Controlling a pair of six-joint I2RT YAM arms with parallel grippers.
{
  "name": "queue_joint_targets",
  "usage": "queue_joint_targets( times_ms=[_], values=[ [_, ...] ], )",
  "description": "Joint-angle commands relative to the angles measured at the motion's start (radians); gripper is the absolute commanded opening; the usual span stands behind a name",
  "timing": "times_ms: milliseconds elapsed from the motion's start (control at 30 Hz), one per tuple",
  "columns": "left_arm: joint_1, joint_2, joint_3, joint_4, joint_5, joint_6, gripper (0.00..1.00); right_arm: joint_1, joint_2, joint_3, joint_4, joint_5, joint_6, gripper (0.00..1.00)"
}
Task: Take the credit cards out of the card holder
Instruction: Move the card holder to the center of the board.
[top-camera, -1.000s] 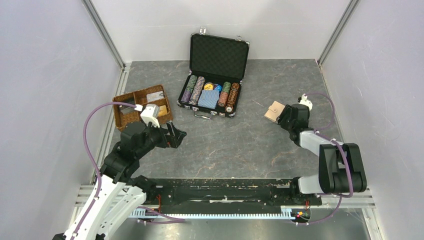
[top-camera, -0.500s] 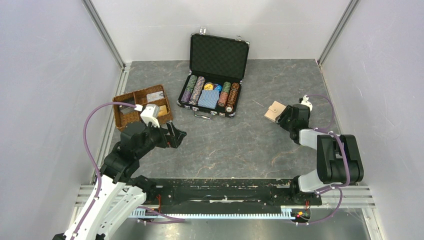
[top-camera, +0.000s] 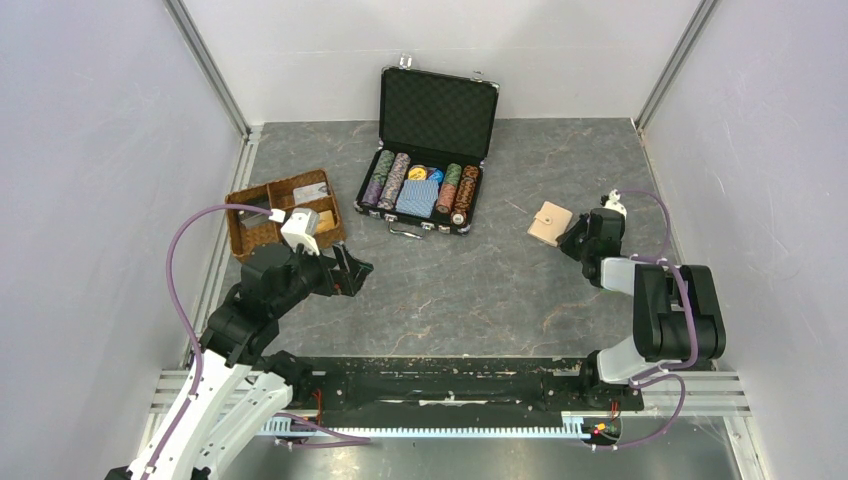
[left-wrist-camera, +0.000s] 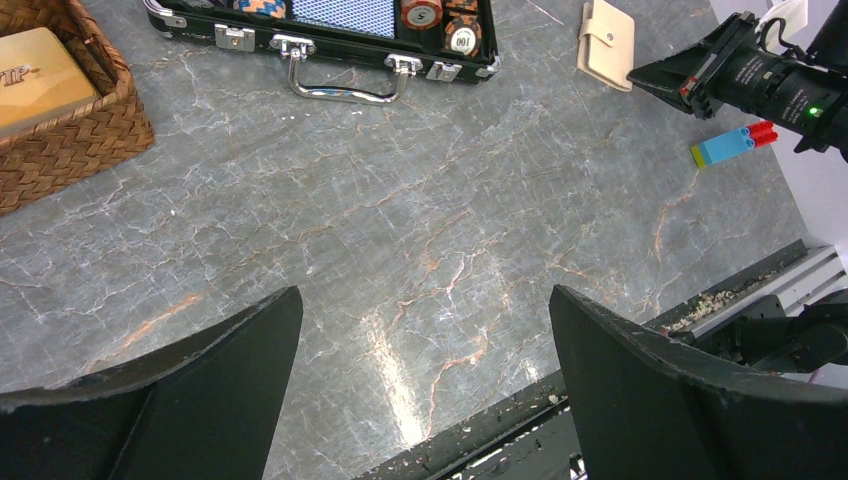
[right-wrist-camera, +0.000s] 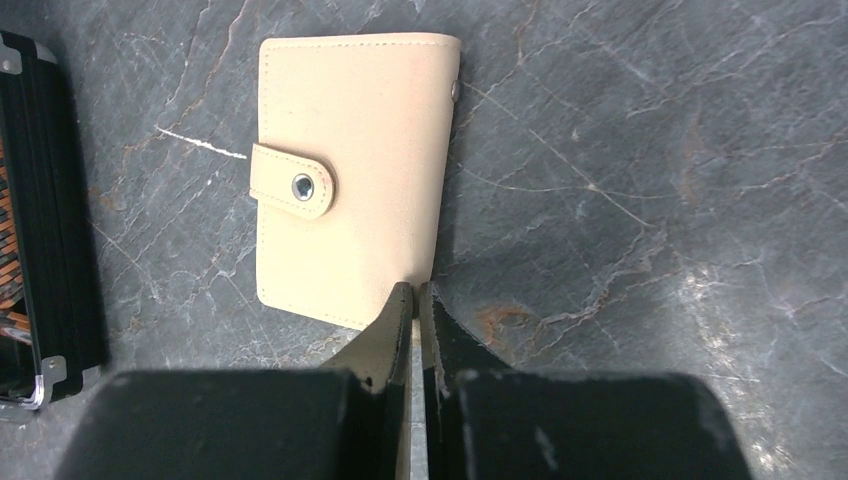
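The card holder (right-wrist-camera: 350, 180) is a tan wallet lying flat and closed on the grey table, its strap tab snapped down. It also shows in the overhead view as the card holder (top-camera: 550, 222) and in the left wrist view as the card holder (left-wrist-camera: 606, 43). No credit cards show outside it. My right gripper (right-wrist-camera: 413, 288) is shut, its tips at the wallet's near right corner with nothing visibly between them; from above, the right gripper (top-camera: 571, 238) sits just right of the wallet. My left gripper (left-wrist-camera: 425, 297) hangs wide open over bare table, far to the left (top-camera: 352, 270).
An open black case (top-camera: 430, 150) with poker chips and a blue deck stands at the back centre. A wicker tray (top-camera: 250, 232) holding a gold box sits at the left. A small blue and red brick (left-wrist-camera: 735, 143) lies by the right arm.
The right gripper has shut and drawn back a little to the right of the wallet, which has stayed in place. The left arm has not moved.
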Motion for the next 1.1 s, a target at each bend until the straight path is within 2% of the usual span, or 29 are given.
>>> queue_joint_targets(
  times_ms=[0, 167, 467, 733, 900, 1067],
  values=[
    [-0.002, -0.008, -0.002, 0.010, 0.006, -0.044, 1.00, 0.000, -0.006, -0.018, -0.005, -0.091, -0.052, 0.00],
    [-0.002, -0.005, -0.002, 0.010, 0.008, -0.045, 1.00, 0.003, -0.072, -0.032, -0.077, -0.142, -0.091, 0.00],
    [-0.001, -0.002, -0.003, 0.013, 0.012, -0.045, 1.00, 0.047, -0.302, -0.144, -0.287, -0.131, -0.170, 0.00],
    [-0.001, 0.023, -0.005, 0.012, 0.016, -0.046, 1.00, 0.221, -0.522, -0.279, -0.398, -0.162, -0.182, 0.00],
    [-0.001, 0.039, -0.004, 0.013, 0.027, -0.041, 1.00, 0.370, -0.635, -0.350, -0.407, -0.172, -0.086, 0.00],
    [-0.002, 0.066, -0.001, 0.013, 0.080, -0.034, 1.00, 0.453, -0.743, -0.395, -0.406, -0.200, -0.019, 0.00]
  ],
)
